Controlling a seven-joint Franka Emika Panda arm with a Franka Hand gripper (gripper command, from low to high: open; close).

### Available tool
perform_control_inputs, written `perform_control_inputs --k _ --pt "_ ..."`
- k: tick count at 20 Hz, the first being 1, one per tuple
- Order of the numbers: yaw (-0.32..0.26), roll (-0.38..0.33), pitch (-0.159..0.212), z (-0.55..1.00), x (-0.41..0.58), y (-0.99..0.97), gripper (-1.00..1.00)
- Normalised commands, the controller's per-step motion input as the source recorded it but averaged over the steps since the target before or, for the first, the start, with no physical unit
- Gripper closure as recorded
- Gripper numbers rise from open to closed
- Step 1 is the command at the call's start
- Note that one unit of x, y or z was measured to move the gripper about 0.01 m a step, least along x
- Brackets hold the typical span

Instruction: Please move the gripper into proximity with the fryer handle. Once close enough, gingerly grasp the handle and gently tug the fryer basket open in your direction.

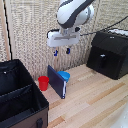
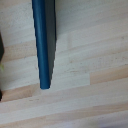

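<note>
In the exterior view my gripper [image 1: 62, 51] hangs high above the wooden table, near the middle of the scene. Its two blue-tipped fingers [image 1: 56, 51] point down, stand apart and hold nothing. The black boxy fryer stands at the exterior view's right, well away from the gripper. Its glossy fryer basket [image 1: 106, 67] forms the lower front, and the small black fryer handle [image 1: 102, 60] juts from that face. The basket looks pushed in. The wrist view shows neither the fryer nor my fingers, only the table and a blue board.
A thin dark blue board [image 1: 56, 82] [image 2: 42, 45] stands on edge almost under the gripper. A blue bowl [image 1: 64, 76] sits behind it and a red cup [image 1: 43, 82] beside it. A large black divided fabric case [image 1: 20, 97] fills the exterior view's lower left.
</note>
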Motion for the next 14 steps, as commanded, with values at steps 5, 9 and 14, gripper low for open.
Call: perform_control_inputs --k 5,9,14 --pt "-0.358 -0.002 -0.018 0.00 0.011 0.02 -1.00" --pt "-0.375 -0.004 -0.014 0.00 0.036 -0.03 -1.00" --pt "-0.363 -0.053 -0.040 0.00 0.031 0.00 -1.00"
